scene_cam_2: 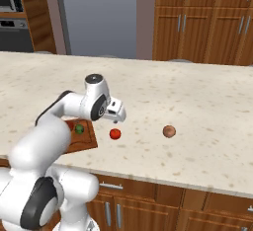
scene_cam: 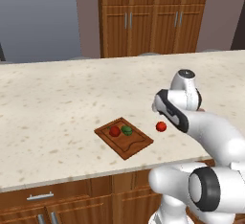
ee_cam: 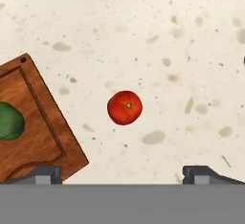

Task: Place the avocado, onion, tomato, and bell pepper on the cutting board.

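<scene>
The cutting board [scene_cam: 129, 145] lies near the counter's front edge. On it sit the dark green avocado [scene_cam: 127, 130] and a red item [scene_cam: 115, 131], probably the bell pepper; its stem is too small to make out. The bright red tomato [ee_cam: 124, 107] rests on the bare counter just right of the board [ee_cam: 43, 132]. The dull brown onion [scene_cam_2: 169, 131] lies farther right, alone. My gripper [ee_cam: 123, 175] hangs open above the tomato, fingertips wide apart and nothing between them. In the right base view the gripper [scene_cam_2: 117, 118] hovers just above the tomato [scene_cam_2: 115, 134].
The speckled stone counter [scene_cam: 57, 103] stretches wide to the left and back. Wooden cabinets [scene_cam: 153, 17] stand behind it. Drawers with metal handles [scene_cam: 40, 196] run under the front edge.
</scene>
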